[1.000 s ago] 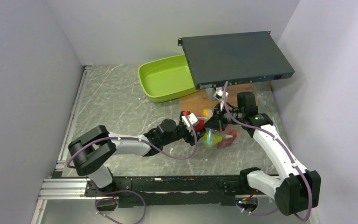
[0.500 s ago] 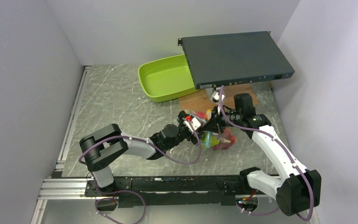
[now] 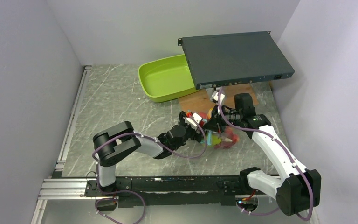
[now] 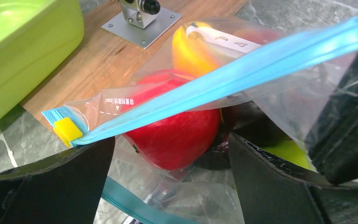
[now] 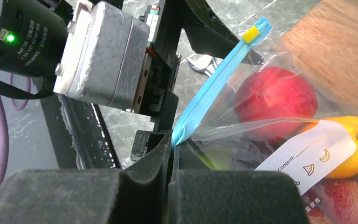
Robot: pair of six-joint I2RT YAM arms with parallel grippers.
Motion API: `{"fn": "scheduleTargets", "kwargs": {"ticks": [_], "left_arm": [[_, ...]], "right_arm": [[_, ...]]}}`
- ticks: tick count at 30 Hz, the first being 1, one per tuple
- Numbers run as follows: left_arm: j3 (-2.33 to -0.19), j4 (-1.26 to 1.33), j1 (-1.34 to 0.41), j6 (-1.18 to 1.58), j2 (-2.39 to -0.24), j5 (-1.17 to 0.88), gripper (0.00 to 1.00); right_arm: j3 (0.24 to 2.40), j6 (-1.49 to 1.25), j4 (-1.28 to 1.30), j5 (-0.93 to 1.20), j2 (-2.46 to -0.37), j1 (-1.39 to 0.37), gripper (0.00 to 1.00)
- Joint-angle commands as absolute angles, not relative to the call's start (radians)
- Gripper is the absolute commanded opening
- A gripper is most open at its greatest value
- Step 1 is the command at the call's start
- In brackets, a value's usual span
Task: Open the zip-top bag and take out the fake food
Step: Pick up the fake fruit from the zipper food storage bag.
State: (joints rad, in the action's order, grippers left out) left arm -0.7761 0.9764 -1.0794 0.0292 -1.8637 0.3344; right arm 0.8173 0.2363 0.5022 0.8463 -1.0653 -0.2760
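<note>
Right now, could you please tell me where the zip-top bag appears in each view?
Top external: the zip-top bag sits right of centre, between the two arms' tips.
Left wrist: the bag fills centre and right, blue strip slanting across.
Right wrist: the bag fills the right half, strip pinched in the right pincer.
Shared landmark: the wooden board.

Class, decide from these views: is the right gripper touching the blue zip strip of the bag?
Touching. In the right wrist view the right gripper is shut on the blue zip strip.
</note>
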Motion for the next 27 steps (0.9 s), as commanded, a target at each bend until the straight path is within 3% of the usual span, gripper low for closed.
{"fn": "scheduleTargets", "kwargs": {"ticks": [1,6,11,13,15,18,20,24,27], "left_arm": [[-0.813,1.043,-1.067,0.120,-1.884,0.497,1.00],[-0.755,1.254,-1.051,0.153,-1.893,0.440,0.99],[-0.729,1.346,-1.019,0.207,-1.911,0.364,0.74],[-0.723,1.352,-1.013,0.206,-1.912,0.350,0.69],[-0.710,1.382,-1.011,0.196,-1.916,0.335,0.72],[-0.717,1.374,-1.011,0.169,-1.922,0.310,0.93],[-0.733,1.341,-1.011,0.157,-1.929,0.303,0.98],[-0.770,1.255,-1.011,0.163,-1.942,0.356,0.98],[-0.795,1.196,-1.012,0.161,-1.952,0.383,0.86]], "right_arm": [[0.819,0.244,0.521,0.960,-1.054,-0.311,0.00],[0.823,0.242,0.521,0.953,-1.056,-0.313,0.00],[0.828,0.242,0.526,0.954,-1.057,-0.310,0.00],[0.830,0.242,0.530,0.955,-1.057,-0.310,0.00],[0.834,0.243,0.531,0.960,-1.058,-0.309,0.00],[0.834,0.243,0.533,0.967,-1.058,-0.310,0.00],[0.834,0.244,0.534,0.971,-1.057,-0.310,0.00],[0.837,0.245,0.539,0.980,-1.058,-0.309,0.00],[0.838,0.245,0.539,0.983,-1.058,-0.309,0.00]]}}
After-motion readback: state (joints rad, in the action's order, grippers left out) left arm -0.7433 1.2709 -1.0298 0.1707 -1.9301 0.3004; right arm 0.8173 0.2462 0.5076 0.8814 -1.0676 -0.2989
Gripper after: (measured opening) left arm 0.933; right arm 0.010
